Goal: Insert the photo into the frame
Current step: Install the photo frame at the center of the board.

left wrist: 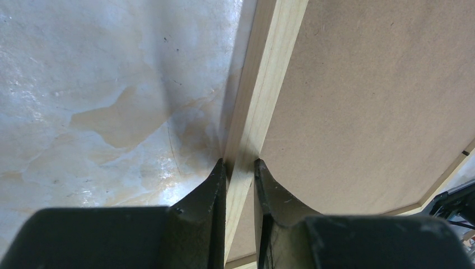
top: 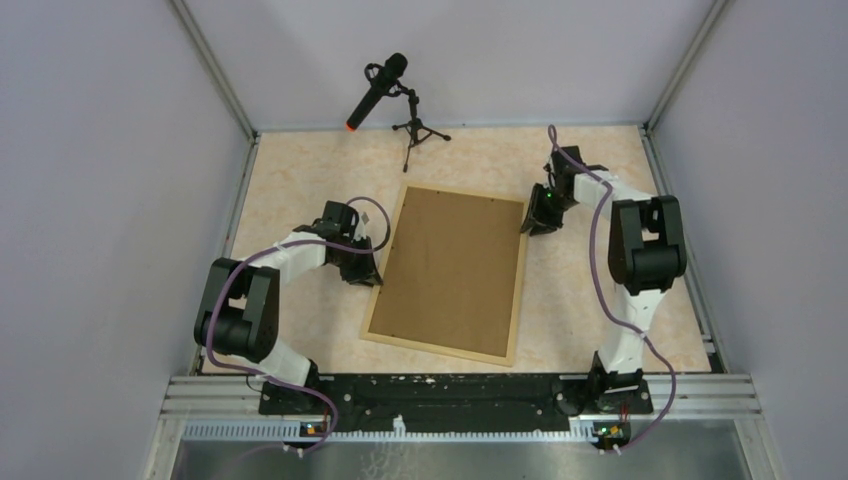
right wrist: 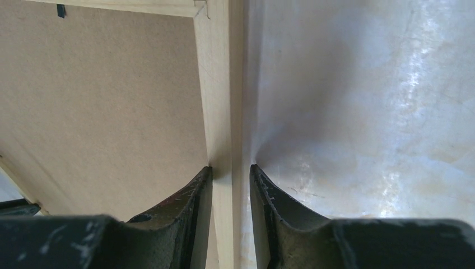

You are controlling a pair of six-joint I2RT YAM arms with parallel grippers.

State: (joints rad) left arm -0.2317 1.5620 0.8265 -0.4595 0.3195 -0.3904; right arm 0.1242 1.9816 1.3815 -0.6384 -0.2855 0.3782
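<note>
The frame (top: pixel 438 349) lies flat mid-table (top: pixel 300 180), brown backing board (top: pixel 452 270) up; the photo is not in view. The left gripper (left wrist: pixel 240 163) pinches the left strip, and the right gripper (right wrist: pixel 231 167) loosely straddles the right strip near the far corner. The frame looks light and stiff, but thin strips may twist or slip, so opposite sides, moved evenly, seem the best hold.

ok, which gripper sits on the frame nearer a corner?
The right gripper, on the frame just short of its far corner; the left gripper sits mid-side.
</note>
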